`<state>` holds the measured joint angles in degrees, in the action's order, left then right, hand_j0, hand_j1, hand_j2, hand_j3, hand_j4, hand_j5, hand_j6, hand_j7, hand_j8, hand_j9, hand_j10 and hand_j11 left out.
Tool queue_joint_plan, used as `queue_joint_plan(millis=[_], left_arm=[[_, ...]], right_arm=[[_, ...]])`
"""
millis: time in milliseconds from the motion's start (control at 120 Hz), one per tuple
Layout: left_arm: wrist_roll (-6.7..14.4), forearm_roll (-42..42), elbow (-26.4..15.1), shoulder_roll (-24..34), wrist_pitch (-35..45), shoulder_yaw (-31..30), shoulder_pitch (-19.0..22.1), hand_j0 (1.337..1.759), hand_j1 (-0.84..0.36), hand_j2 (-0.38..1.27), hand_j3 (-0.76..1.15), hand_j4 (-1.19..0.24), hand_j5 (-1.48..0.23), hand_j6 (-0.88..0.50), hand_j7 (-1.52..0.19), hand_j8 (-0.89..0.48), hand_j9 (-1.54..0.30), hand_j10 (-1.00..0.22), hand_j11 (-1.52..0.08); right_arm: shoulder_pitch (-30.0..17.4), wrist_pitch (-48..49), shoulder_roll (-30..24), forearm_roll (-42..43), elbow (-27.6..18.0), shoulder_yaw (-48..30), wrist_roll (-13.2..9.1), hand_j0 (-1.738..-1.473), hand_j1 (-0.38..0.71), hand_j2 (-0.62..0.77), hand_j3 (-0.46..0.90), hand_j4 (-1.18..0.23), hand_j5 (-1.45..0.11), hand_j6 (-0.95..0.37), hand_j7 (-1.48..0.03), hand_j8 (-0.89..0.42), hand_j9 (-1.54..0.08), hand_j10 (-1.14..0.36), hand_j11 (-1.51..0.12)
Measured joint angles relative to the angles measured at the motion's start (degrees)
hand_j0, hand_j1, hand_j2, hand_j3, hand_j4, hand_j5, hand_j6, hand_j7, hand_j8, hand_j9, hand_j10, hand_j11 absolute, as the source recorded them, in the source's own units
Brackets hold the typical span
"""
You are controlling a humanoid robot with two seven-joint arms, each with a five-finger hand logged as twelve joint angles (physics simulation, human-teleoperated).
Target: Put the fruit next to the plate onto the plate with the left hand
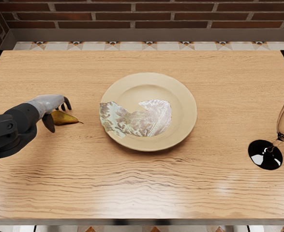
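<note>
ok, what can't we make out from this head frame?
- Grip: the left robot hand covers one end of the fruit, so a real hold can't be confirmed.
- Fruit type: small and half hidden by that hand.
- Mottled patch on the plate: can't tell whether it is food or surface texture.
- Glossy black object: its thin lines run off the right edge, so it can't be identified.
- Right arm: out of frame.

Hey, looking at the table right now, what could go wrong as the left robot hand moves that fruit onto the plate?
1. The left robot hand covers only the thick end of the fruit. The tapered tip sticks out, so the fruit might pivot or slip when lifted.
2. The plate has a raised rim, so a low carry could bump it and shove the plate.
</note>
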<state>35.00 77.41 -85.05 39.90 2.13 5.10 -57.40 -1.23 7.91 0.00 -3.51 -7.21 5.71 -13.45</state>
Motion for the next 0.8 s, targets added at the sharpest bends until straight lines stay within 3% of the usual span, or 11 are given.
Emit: queue_joint_plan(millis=[358, 800], left_arm=[[0.0, 0.0, 1.0, -0.9, -0.1, 0.0, -0.1, 1.658, -0.27, 0.11, 0.00, -0.52, -0.67, -0.51, -0.67, -0.52, -0.67, -0.52, -0.67], [0.1, 0.4, 2.7, -1.9, -0.1, -0.1, 0.0, 1.646, -0.23, 0.04, 0.00, -0.58, -0.81, -0.51, -0.82, -0.52, -0.81, -0.59, -0.80]], right_arm=[[0.0, 0.0, 0.0, 0.0, 0.0, 0.0, 0.0, -1.658, -0.35, 0.00, 0.00, 0.00, 0.00, 0.00, 0.00, 0.00, 0.00, 0.00, 0.00], [0.0, 0.0, 0.0, 0.0, 0.0, 0.0, 0.0, -1.658, -0.35, 0.00, 0.00, 0.00, 0.00, 0.00, 0.00, 0.00, 0.00, 0.00, 0.00]])
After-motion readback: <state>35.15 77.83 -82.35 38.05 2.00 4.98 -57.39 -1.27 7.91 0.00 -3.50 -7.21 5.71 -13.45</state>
